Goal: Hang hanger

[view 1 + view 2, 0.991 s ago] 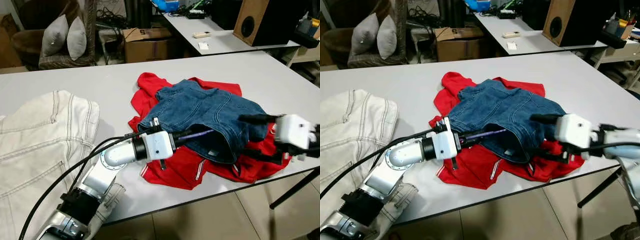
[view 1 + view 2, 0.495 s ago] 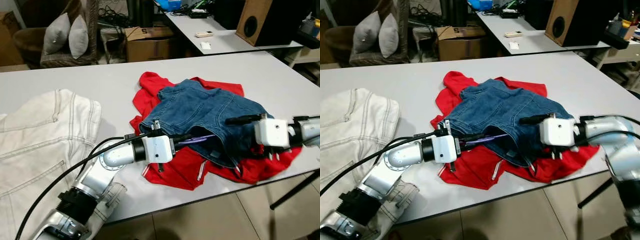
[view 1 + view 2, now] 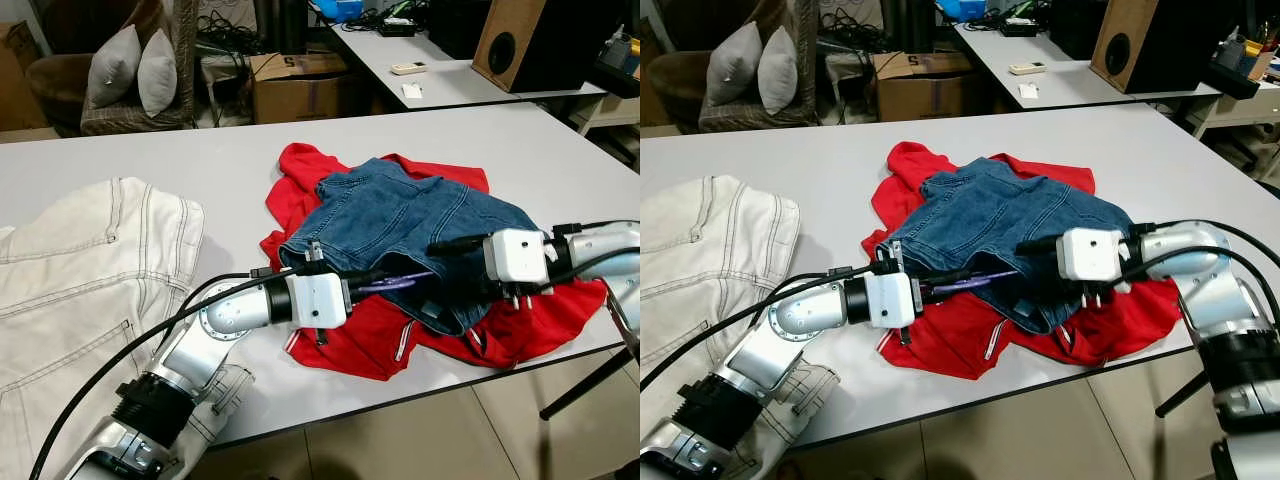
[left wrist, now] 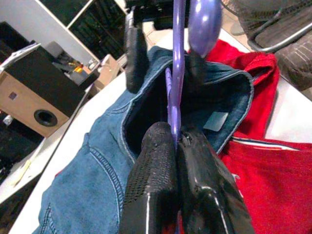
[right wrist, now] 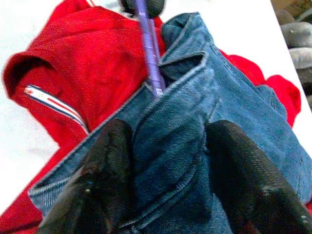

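— What's on the white surface (image 3: 420, 130)?
— Blue jeans (image 3: 400, 215) on a red top (image 3: 520, 330).
— The purple hanger (image 4: 175, 73)?
— Pinched tight in the left hand (image 4: 176, 141), poking into the jeans. The right hand (image 5: 168, 161) sits spread wide over their edge.

hanger (image 4: 176, 73): purple
jeans (image 3: 400, 215): blue denim
sweatshirt (image 3: 520, 325): red, white stripe trim
trousers (image 3: 90, 260): cream, dark stitching
counter (image 3: 230, 160): pale grey
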You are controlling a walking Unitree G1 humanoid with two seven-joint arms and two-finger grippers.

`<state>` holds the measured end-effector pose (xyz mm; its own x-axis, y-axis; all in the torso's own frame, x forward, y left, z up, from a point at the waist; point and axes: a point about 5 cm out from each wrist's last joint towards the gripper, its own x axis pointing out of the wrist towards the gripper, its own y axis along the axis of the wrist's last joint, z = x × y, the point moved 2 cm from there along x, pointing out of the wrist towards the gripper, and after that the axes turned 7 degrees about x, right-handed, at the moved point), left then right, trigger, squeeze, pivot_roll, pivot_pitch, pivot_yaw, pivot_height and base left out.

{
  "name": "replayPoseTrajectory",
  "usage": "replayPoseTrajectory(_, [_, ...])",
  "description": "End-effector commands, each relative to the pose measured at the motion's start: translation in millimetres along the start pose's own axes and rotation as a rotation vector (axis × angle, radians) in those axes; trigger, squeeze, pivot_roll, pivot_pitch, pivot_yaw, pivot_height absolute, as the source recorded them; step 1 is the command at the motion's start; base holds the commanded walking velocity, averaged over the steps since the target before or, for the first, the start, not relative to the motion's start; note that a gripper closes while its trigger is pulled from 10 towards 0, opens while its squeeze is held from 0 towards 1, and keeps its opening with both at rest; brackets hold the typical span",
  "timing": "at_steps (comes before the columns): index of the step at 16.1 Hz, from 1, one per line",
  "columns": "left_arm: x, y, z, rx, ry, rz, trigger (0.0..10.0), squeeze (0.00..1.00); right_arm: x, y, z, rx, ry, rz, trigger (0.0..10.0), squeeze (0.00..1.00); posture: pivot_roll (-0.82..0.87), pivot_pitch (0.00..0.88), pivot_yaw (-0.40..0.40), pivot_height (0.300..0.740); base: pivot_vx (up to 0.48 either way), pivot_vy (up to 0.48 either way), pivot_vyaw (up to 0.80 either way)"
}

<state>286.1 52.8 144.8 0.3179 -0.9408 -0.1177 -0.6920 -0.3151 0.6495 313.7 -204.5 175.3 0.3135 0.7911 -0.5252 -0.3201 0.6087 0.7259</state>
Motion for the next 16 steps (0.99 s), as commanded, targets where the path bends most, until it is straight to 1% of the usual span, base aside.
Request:
replayPoseTrajectory(1, [4.3,9.1,-4.2,0.054,-0.022,0.03,10.0,0.0,1.0,0.6,3.2,0.0,0.005,-0.004,0.0,0.0,-0.03,0.005,-0.022,0.74,0.0,0.0,0.0])
replayPoseTrajectory(5, [6.4,13.8,-3.5,0.07,-0.03,0.047,10.0,0.0,6.3,-0.7,1.9,0.0,0.03,-0.004,0.0,0.0,-0.03,0.003,-0.022,0.74,0.0,0.0,0.0])
replayPoseTrajectory(11, [9.4,22.5,-5.6,0.117,-0.045,0.075,10.0,0.0,14.7,-1.4,0.7,0.007,0.047,0.001,0.0,0.0,-0.03,0.0,-0.024,0.74,0.0,0.0,0.0])
replayPoseTrajectory(16, [11.8,28.5,-10.7,0.142,-0.03,0.093,10.0,0.0,19.2,0.0,0.1,0.015,0.056,0.01,0.0,0.0,-0.03,0.0,-0.025,0.74,0.0,0.0,0.0])
